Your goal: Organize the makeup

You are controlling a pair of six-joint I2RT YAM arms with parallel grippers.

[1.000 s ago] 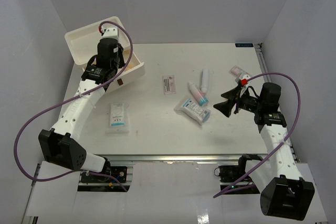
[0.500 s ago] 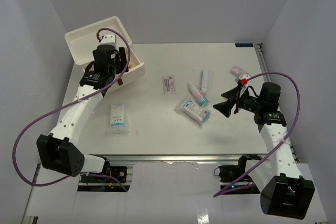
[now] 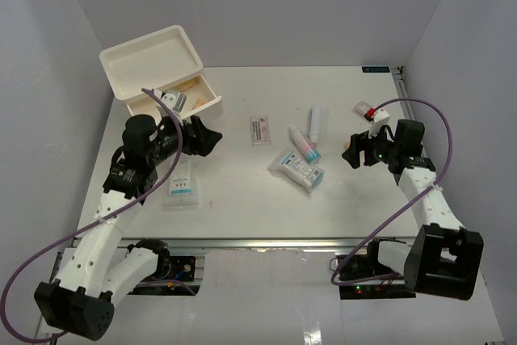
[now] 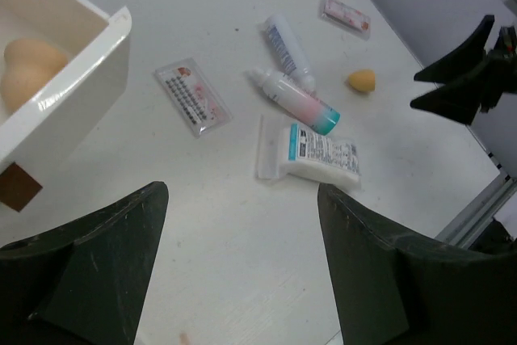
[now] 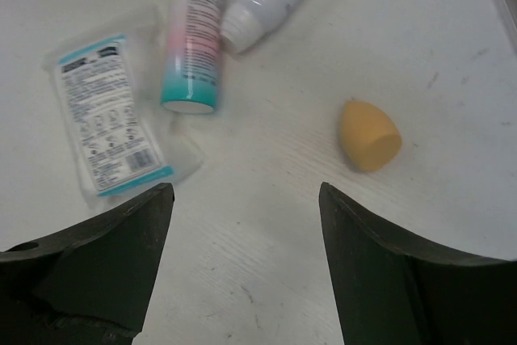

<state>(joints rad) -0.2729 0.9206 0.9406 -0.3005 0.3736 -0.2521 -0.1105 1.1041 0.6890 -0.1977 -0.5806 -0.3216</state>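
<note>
While our left tool [image 4: 238,191] and right tool [image 5: 244,191] both hang spread apart and empty, we seem to be between picks: next, the right tool must centre over the tan sponge [image 5: 369,135] on the tabletop [image 5: 258,264] near the tubes [image 5: 194,46], lower, and close.

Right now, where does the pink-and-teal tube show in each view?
Top external: pink-and-teal tube just right of centre, sachet pack just below its teal end.
Left wrist: upper centre, lying diagonally.
Right wrist: upper left, teal end lowest.
Shared landmark: that sachet pack, beside the teal end in all three.
</note>
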